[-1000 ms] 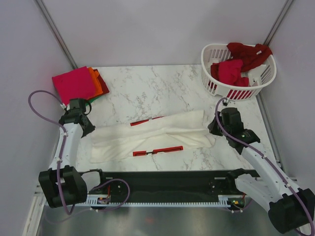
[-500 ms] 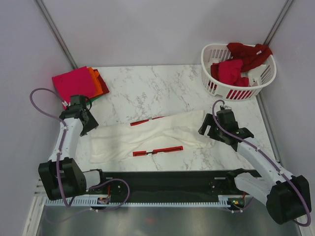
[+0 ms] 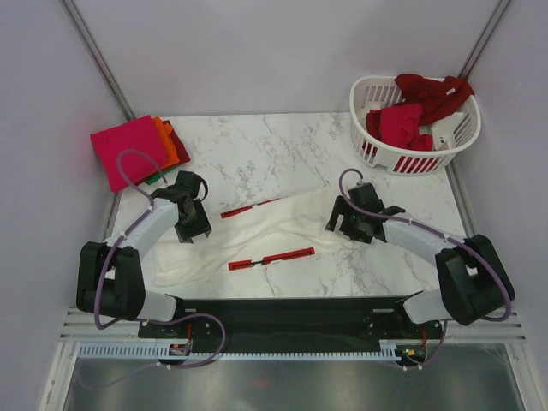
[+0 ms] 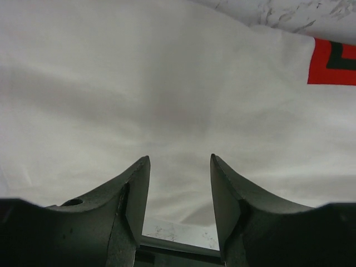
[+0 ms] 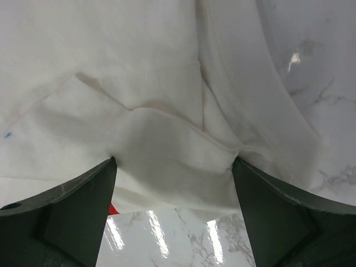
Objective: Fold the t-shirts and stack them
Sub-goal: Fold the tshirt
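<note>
The cream-white t-shirt (image 3: 274,229) lies near the table's (image 3: 257,154) near edge, its long axis running left to right, so each arm has one end. The left gripper (image 3: 197,231) sits over the left end, jaws narrowly apart. The right gripper (image 3: 344,227) sits over the right end, jaws wide, a cloth fold puckered between them. The shirt is rumpled and part-folded, with red strips (image 3: 270,257) showing; neither gripper seems to clamp it

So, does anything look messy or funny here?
Yes. A dark red shirt flops over the far rim of the basket, half out. The white shirt lies rumpled and slanted on the table, not flat yet.
</note>
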Motion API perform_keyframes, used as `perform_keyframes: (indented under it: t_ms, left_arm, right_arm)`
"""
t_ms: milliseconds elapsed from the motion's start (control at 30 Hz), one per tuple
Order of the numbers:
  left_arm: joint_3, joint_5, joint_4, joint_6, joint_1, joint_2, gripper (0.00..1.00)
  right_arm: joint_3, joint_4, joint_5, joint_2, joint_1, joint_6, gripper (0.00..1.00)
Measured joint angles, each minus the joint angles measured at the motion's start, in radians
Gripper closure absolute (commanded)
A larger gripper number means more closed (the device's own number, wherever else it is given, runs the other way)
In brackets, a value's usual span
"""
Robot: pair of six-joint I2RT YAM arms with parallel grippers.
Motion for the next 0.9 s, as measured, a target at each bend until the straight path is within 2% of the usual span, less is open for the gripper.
perform_keyframes:
  t_ms: [200,300,400,433,467,533,600,633,667,733,800,900]
  left_arm:
    - [-0.022,0.017,0.005,-0.013,-0.019,-0.075,0.45]
    - [-0.034,0.027,0.006,-0.012,-0.019,-0.158,0.45]
    - [-0.036,0.036,0.008,-0.01,-0.019,-0.219,0.45]
    - [-0.035,0.043,0.008,-0.009,-0.019,-0.228,0.45]
    - [-0.034,0.05,0.008,-0.005,-0.019,-0.23,0.45]
    - [-0.031,0.066,0.006,0.003,-0.019,-0.229,0.45]
    - [-0.024,0.087,0.002,0.019,-0.021,-0.229,0.45]
    - [-0.02,0.098,0.003,0.03,-0.021,-0.23,0.44]
    - [-0.019,0.101,0.003,0.039,-0.021,-0.235,0.44]
    - [-0.019,0.101,0.003,0.058,-0.023,-0.248,0.44]
    - [-0.019,0.099,0.005,0.074,-0.023,-0.259,0.45]
    - [-0.019,0.1,0.008,0.087,-0.023,-0.264,0.45]
  right_arm:
    - [0.261,0.032,0.045,0.278,0.0,0.005,0.05]
    - [0.523,0.003,0.078,0.496,-0.001,0.014,0.05]
    - [0.981,-0.039,0.052,0.814,-0.009,0.022,0.06]
    - [1.169,-0.011,0.006,0.948,-0.013,0.019,0.02]
    - [1.319,0.011,-0.042,1.066,-0.016,0.021,0.02]
    - [1.725,0.103,-0.167,1.341,-0.026,0.039,0.02]
    - [1.972,0.173,-0.274,1.51,-0.036,0.076,0.02]
    - [1.947,0.225,-0.313,1.522,-0.041,0.09,0.02]
    - [1.822,0.324,-0.341,1.465,-0.047,0.101,0.02]
    - [1.471,0.456,-0.342,1.271,-0.054,0.093,0.02]
    - [1.198,0.478,-0.318,1.077,-0.058,0.06,0.02]
    - [1.052,0.464,-0.286,0.896,-0.048,0.013,0.02]
